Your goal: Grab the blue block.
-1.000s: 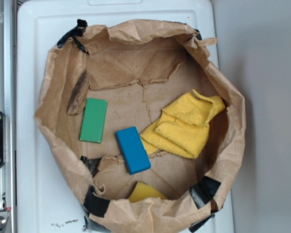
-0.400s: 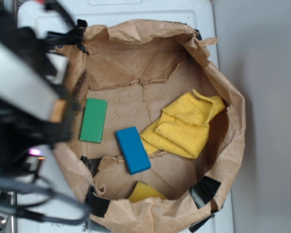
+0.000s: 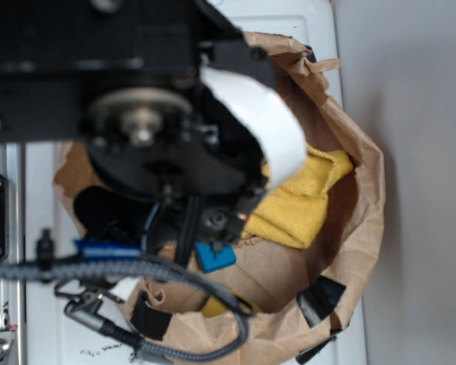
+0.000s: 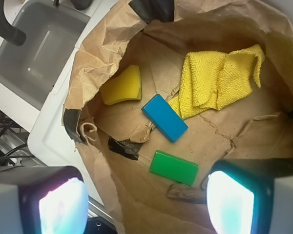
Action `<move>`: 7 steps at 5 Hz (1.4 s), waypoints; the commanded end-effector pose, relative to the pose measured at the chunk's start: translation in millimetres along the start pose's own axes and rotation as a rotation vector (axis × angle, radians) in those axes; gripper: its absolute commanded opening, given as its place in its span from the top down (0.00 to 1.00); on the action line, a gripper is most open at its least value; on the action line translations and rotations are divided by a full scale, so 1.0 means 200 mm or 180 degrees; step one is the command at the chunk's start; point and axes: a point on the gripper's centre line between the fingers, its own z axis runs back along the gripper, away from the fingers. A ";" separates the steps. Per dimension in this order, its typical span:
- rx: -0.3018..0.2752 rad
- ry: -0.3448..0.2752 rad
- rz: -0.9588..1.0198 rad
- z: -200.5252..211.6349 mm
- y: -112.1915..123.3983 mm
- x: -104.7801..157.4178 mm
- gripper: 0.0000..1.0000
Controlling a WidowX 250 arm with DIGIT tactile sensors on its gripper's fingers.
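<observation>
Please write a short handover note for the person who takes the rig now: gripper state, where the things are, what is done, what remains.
Gripper: open, empty, above the paper bag.
Blue block: flat on the bag floor, one end touching the yellow cloth; green block lies apart from it, nearer the fingers. Yellow sponge sits by the bag wall.
Done: arm is over the bag.
Left: centre over the blue block, descend, close on it.

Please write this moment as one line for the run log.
phase: approach | pincer: open, above bag | blue block: free, beside yellow cloth | green block: untouched
</observation>
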 end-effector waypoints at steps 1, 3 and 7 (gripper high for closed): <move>0.0106 -0.0155 -0.0013 0.06 -0.03 0.02 0.00; 0.0300 -0.0398 -0.0195 -0.19 0.17 0.08 0.00; -0.0102 -0.0258 -0.0123 -0.19 -0.03 -0.02 0.00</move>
